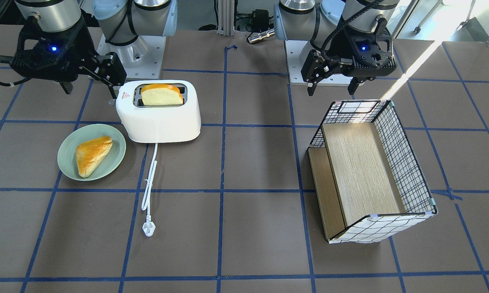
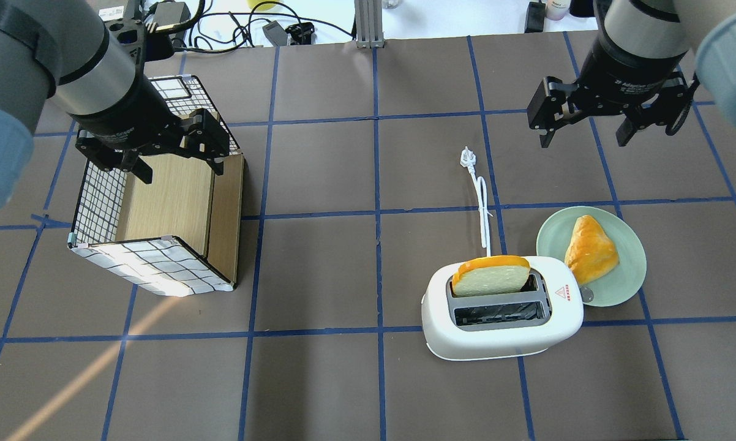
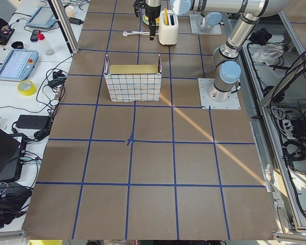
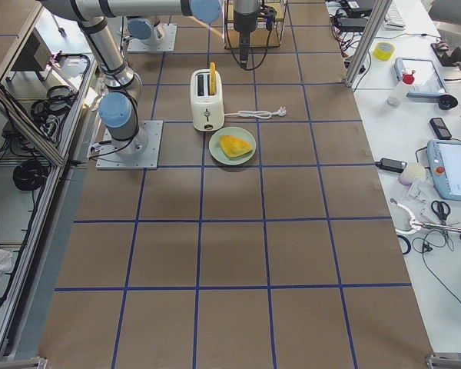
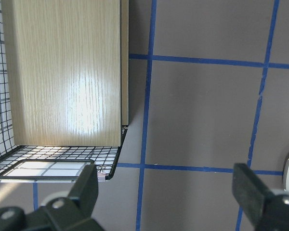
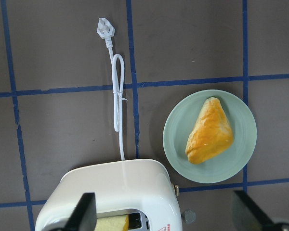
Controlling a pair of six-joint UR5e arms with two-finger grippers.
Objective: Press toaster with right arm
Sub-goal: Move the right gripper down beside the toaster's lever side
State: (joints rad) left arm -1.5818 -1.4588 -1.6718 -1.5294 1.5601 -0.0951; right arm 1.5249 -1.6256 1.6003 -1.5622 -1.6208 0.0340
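Note:
The white toaster [image 2: 503,334] stands on the table with a bread slice [image 2: 490,277] upright in one slot; its other slot is empty. It also shows in the front-facing view [image 1: 159,118] and at the bottom of the right wrist view [image 6: 115,192]. Its white cord [image 2: 482,208] lies unplugged on the table. My right gripper [image 2: 583,139] is open and empty, hovering in the air beyond the toaster and the plate; it also shows in the front-facing view [image 1: 90,91]. My left gripper [image 2: 181,173] is open and empty above the basket.
A green plate [image 2: 631,275] with a golden pastry [image 2: 590,248] sits beside the toaster's end. A wire-grid basket [image 2: 98,196] with a wooden floor stands on the left side of the table. Blue tape lines cross the brown tabletop.

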